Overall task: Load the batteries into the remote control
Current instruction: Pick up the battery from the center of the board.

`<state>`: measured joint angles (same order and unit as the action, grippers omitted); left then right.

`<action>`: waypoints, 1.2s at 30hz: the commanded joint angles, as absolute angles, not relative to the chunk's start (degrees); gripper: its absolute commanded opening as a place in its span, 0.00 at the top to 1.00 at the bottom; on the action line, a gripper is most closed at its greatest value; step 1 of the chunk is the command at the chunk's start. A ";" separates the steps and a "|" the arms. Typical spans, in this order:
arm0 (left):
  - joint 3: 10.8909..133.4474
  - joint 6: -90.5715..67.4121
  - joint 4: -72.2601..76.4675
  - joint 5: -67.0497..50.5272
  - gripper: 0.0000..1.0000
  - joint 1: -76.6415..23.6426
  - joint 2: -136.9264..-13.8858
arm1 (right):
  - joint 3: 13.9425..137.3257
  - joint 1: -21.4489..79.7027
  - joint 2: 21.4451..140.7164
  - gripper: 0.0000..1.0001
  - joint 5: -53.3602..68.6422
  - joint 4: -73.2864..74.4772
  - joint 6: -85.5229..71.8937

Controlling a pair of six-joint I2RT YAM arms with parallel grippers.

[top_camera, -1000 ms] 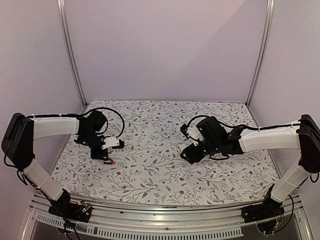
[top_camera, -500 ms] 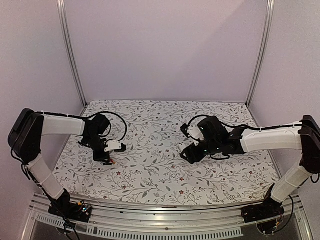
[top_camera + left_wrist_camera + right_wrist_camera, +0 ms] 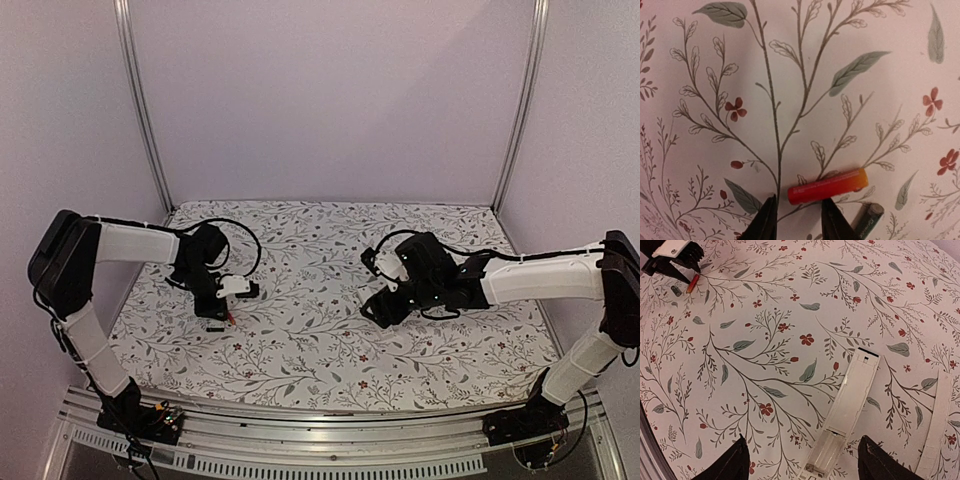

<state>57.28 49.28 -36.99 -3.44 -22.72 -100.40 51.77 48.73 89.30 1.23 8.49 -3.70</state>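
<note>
Left gripper [image 3: 798, 224], jaws apart, seemingly straddles one end of red battery [image 3: 827, 186]; we'd centre before closing. Right gripper [image 3: 802, 467] gapes over remote control [image 3: 850, 400].

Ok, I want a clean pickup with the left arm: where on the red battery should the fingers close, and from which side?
Probably its middle, from straight above. The red battery lies flat, running across the left fingers' gap, so the wrist likely needs a quarter turn to pinch its long sides. Stay clear of the dark battery beside its right end.
</note>
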 commanded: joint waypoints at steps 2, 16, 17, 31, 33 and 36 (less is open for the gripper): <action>57.60 48.57 -36.61 -6.66 0.69 -25.38 -103.08 | 51.19 48.55 87.68 0.27 1.28 7.91 -3.16; 61.84 47.16 -37.64 -9.02 0.73 -30.15 -110.02 | 51.49 48.54 87.97 0.27 1.20 8.48 -3.16; 62.13 47.07 -37.82 -9.45 0.73 -30.50 -110.22 | 51.50 48.54 87.98 0.27 1.17 8.50 -3.16; 63.27 45.97 -37.35 -12.98 0.89 -33.52 -112.32 | 51.52 48.52 87.35 0.26 0.89 9.32 -3.63; 63.52 45.82 -37.27 -13.79 0.90 -33.63 -112.41 | 51.34 48.53 87.06 0.26 0.84 9.40 -3.78; 63.76 45.70 -37.27 -13.70 0.92 -34.10 -112.85 | 51.28 48.59 86.93 0.26 0.78 9.63 -3.78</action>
<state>65.43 46.24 -35.38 -13.17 -32.38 -108.27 51.77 48.73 88.99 1.21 8.80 -3.62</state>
